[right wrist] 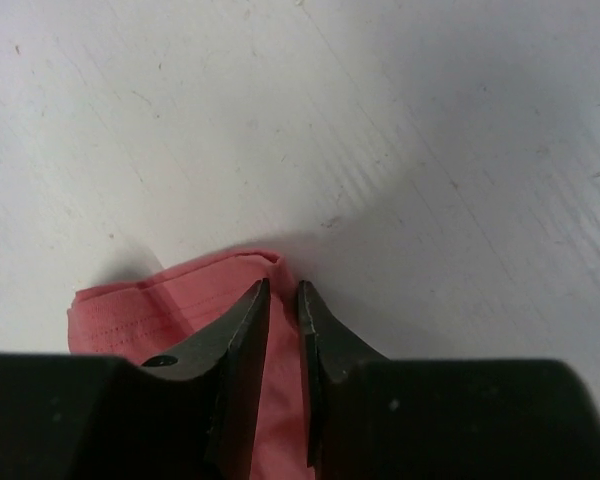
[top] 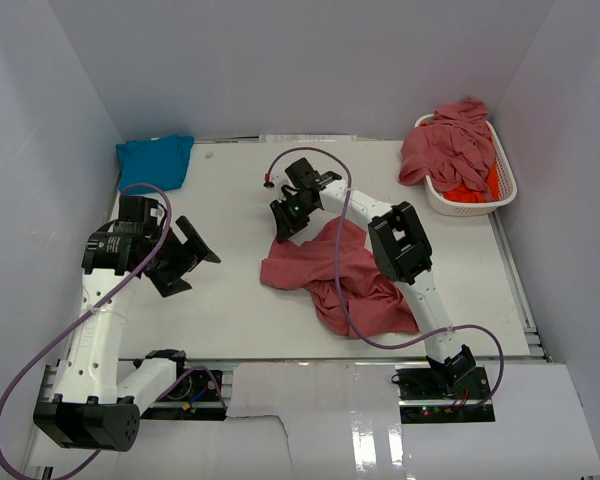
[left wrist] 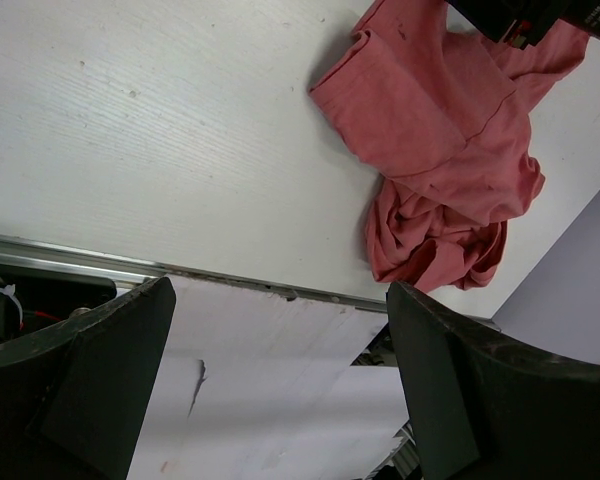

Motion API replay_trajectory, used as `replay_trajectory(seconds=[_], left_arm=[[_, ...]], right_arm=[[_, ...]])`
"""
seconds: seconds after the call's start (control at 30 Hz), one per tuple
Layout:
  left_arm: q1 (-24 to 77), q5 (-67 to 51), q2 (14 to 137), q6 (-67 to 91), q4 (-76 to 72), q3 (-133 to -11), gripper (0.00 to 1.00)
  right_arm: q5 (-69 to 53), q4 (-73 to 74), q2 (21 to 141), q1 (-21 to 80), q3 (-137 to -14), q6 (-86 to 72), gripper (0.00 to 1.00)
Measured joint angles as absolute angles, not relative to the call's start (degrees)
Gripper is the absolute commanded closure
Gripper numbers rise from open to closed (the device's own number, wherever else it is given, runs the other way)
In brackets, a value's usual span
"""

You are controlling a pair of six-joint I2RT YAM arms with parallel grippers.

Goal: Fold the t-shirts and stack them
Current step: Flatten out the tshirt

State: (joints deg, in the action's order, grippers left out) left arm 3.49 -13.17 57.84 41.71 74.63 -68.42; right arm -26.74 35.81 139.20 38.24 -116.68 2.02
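Your right jaws are pinched almost closed on the folded edge of the rose-red shirt (right wrist: pixel 150 300), which spreads back beneath them on the surface (right wrist: pixel 380 120). Your left jaws gape wide and empty, with that shirt well ahead of them.

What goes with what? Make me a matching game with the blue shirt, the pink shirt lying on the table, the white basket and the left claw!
Things:
1. turquoise t-shirt
2. rose-red t-shirt
3. white basket
4. left gripper

Where or how:
A. far right of the table, heaped with shirts
B. wide open, holding nothing
C. far left corner of the table
D. crumpled in the middle of the table, its edge pinched by the right gripper

Pairs: 1-C, 2-D, 3-A, 4-B.
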Motion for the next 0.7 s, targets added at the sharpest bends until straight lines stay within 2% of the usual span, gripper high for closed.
replay_trajectory(seconds=[0.1, 0.43, 0.7], left_arm=[[3.46, -13.21, 57.74, 41.85, 74.63, -68.42, 0.02], [3.49, -13.47, 57.36, 41.82, 74.26, -68.23, 0.02], [3.49, -15.03, 61.54, 41.65, 68.2, -67.61, 0.02]], right_arm=[[-26.3, 35.77, 138.28, 38.26, -114.91, 2.59, 0.92], [-27.44, 38.52, 137.14, 38.46, -114.54, 1.91, 0.92], [-24.25, 45.56, 125.1, 39.51, -121.6, -1.76, 0.92]])
